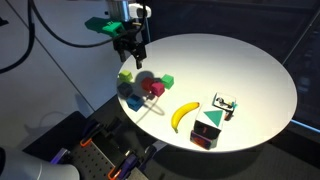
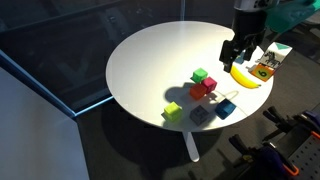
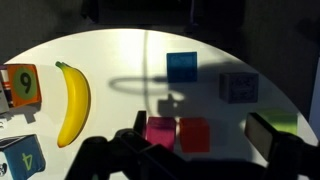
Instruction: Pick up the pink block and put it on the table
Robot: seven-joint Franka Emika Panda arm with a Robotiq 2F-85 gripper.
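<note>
Risk of a double grab

Spread, empty fingers (image 3: 270,138) hung above the cubes. Below, the pink block (image 3: 160,130) sat on the surface (image 3: 110,55) touching a red block (image 3: 195,133); a descent slightly off could catch both.

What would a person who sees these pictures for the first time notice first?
The yellow banana on the round white table stands out most. Next to it lies a cluster of coloured blocks, among them the pink block, with the open gripper hanging above them.
</note>
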